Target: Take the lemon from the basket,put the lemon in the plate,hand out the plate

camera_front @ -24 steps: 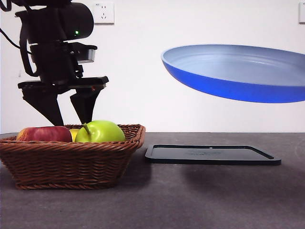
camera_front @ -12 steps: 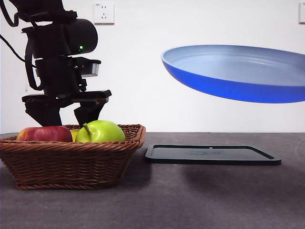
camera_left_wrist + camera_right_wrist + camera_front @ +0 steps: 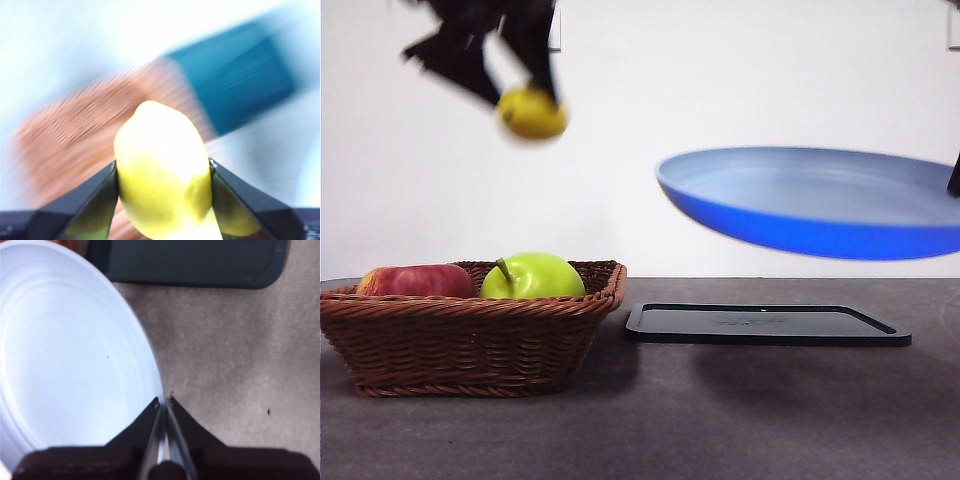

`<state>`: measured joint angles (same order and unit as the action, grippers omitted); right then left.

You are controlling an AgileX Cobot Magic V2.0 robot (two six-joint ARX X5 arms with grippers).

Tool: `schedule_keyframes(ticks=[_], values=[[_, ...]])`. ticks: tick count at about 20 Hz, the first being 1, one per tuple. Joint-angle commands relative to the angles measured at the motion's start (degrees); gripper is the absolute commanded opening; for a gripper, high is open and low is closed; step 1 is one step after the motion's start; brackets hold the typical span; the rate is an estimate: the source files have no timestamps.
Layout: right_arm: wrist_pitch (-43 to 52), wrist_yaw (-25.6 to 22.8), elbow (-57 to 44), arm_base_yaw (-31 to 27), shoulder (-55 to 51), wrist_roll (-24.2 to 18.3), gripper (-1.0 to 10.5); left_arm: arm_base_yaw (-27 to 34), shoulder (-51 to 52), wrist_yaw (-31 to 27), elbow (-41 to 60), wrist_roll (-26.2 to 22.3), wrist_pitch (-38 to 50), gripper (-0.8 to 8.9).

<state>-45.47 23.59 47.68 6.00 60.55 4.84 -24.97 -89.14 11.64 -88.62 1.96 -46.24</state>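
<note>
The left claw [image 3: 525, 95] is up near the top of the front view, at about eleven o'clock, smeared with motion blur, and it is clamped on the lemon [image 3: 532, 112]. From that arm's own camera the left claw [image 3: 162, 200] has one black jaw pressed against each side of the lemon [image 3: 162, 175], which bulges out yellow between them. Behind it everything is streaked; a brown woven blur is the basket [image 3: 85, 135], and the dark teal shape beyond it is too blurred to name with certainty.

The lemon hangs in the air well above the basket [image 3: 470, 330], clear of its braided rim. Inside the basket sit a red apple [image 3: 415, 280] toward the nine o'clock end and a green apple [image 3: 532, 275] with a stem just beside it.

Over at three o'clock the plate [image 3: 820, 200] is held off the table [image 3: 720, 420], tilted slightly, its light blue inside showing above the darker blue underside. The right claw [image 3: 164, 407] has its two jaws pinched together on the rim of the plate [image 3: 65, 355]. Only a dark sliver of that arm shows at the right edge of the front view.

Below the plate, a flat black tray [image 3: 765, 325] lies on the table just beside the basket, and a white wall socket [image 3: 555, 30] peeks out behind the left arm.
</note>
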Motion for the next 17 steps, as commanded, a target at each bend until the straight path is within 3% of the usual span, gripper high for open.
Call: schedule_keyframes(ticks=[1, 3, 5, 10, 17], values=[[3.08, 0.52, 0.81, 0.09, 2.89, 2.16, 0.0, -3.23, 0.39, 11.72, -3.76, -0.5, 1.64, 2.15], [4.26, 1.09, 0.83, 0.11, 4.46, 4.07, 0.0, -9.14, 0.68, 13.14, -4.79, -0.57, 1.29, 2.15], [4.28, 5.07, 0.81, 0.09, 4.83, 4.81, 0.0, -16.37, 0.04, 10.21, -4.74, -1.31, 0.7, 2.15], [4.2, 5.07, 0.81, 0.09, 4.81, 5.05, 0.0, -30.38, -2.89, -10.64, -4.72, -5.25, 1.4, 2.15], [2.86, 5.07, 0.81, 0.09, 4.81, 5.18, 0.0, -33.94, -13.0, -13.16, -4.72, -4.94, 1.57, 2.19]])
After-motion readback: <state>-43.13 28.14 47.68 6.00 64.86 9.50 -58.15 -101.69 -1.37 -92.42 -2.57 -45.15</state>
